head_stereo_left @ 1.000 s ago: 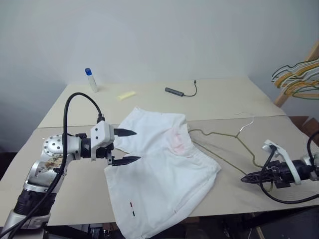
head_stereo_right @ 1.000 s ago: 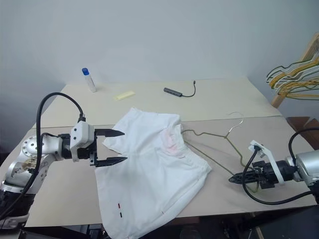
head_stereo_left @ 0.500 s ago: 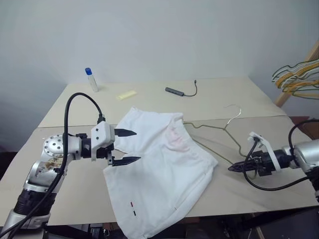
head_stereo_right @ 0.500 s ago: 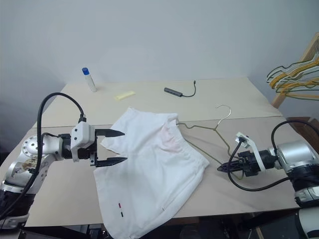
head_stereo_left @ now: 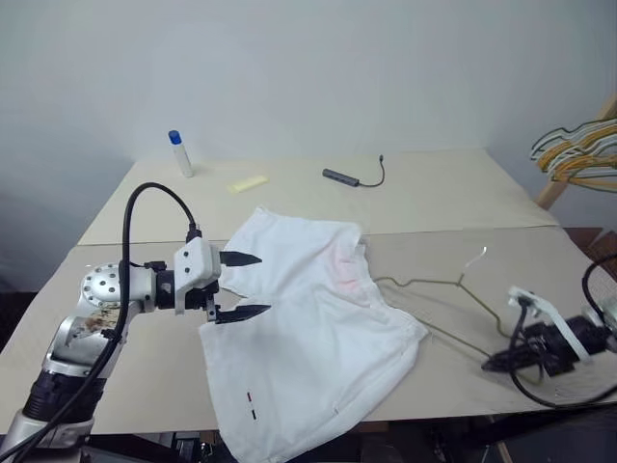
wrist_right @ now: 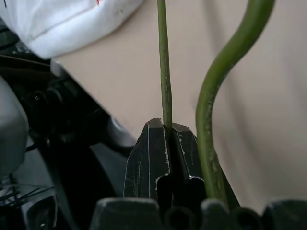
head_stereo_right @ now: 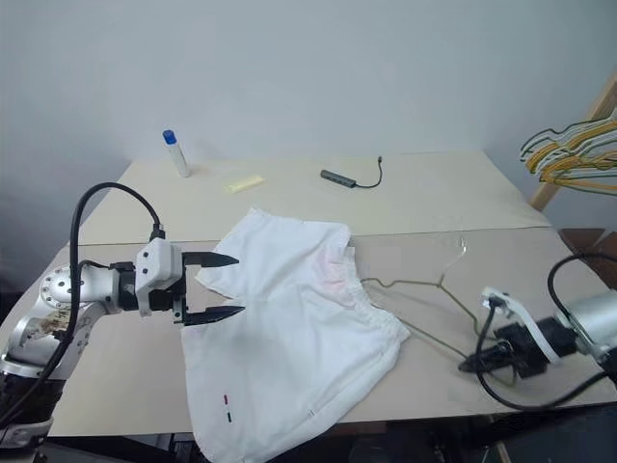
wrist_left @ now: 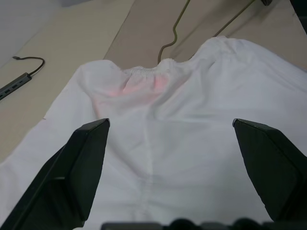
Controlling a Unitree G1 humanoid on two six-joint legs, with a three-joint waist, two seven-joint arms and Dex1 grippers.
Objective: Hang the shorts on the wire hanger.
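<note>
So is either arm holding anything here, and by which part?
The right gripper is shut on the wire hanger, pinching its bottom corner. The left gripper holds nothing.

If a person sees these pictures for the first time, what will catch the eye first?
The white shorts come first, spread over the near middle of the table, one leg hanging past the front edge. Over their left side hangs the left gripper, jaws wide open. At the near right, the right gripper is shut on the thin wire hanger, which lies on the table with one end under the waistband.
</note>
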